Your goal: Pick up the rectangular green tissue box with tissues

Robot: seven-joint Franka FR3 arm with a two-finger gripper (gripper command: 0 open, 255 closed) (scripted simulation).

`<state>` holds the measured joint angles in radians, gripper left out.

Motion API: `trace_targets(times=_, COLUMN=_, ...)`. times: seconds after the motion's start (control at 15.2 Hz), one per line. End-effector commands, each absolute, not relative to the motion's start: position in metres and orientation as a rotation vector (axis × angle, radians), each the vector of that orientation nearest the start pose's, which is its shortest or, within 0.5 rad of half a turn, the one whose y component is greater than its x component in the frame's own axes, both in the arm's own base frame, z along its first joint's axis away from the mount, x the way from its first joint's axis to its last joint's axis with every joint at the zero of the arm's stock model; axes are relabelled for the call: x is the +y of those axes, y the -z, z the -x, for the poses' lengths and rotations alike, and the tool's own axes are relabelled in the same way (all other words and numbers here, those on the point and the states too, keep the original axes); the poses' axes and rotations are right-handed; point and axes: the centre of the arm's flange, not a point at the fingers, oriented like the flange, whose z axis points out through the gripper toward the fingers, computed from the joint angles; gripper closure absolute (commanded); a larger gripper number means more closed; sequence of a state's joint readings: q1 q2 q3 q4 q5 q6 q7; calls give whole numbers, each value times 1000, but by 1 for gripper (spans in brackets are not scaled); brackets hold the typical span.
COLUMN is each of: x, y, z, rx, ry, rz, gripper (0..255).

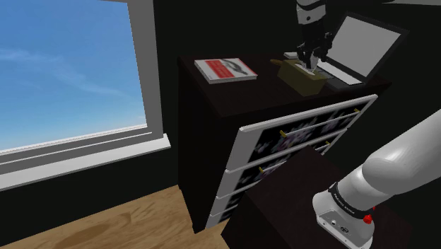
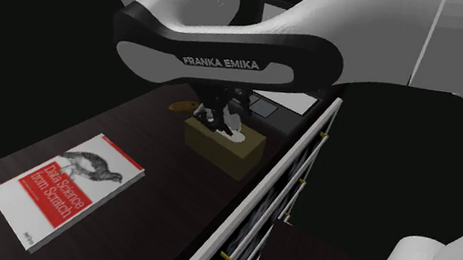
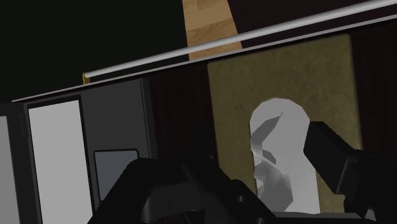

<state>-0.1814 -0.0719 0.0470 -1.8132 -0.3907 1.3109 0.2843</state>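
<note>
You see the olive-brown tissue box (image 1: 305, 78) on a dark dresser top (image 1: 265, 76), between a red-and-white book (image 1: 225, 69) and an open laptop (image 1: 360, 46). Your gripper (image 1: 311, 62) hangs directly over it, fingers apart either side of the white tissue (image 3: 273, 127). A window (image 1: 67, 71) showing blue sky and a wood floor (image 1: 106, 223) lie at the shoulder view's left.

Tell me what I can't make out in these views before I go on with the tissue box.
- Box top: in the second exterior view, the gripper and arm cover its middle.
- Box's end: in the wrist view, partly under the gripper.
- Laptop: in the second exterior view, mostly behind the arm.
- Small brown thing beside the box: too small to identify.
- Book: small print unreadable.
</note>
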Motion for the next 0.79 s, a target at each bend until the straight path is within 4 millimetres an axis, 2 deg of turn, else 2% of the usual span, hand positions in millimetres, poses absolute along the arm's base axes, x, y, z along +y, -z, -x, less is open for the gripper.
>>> trace_targets(times=0.0, x=-113, y=-545, z=-478, rx=759, ry=-708, rz=3412, gripper=255)
trace_targets(times=0.53, x=-112, y=-545, z=-478, rx=759, ry=-708, rz=3412, gripper=255)
trace_targets(times=0.73, x=-112, y=-561, z=-478, rx=759, ry=-708, rz=3412, gripper=255)
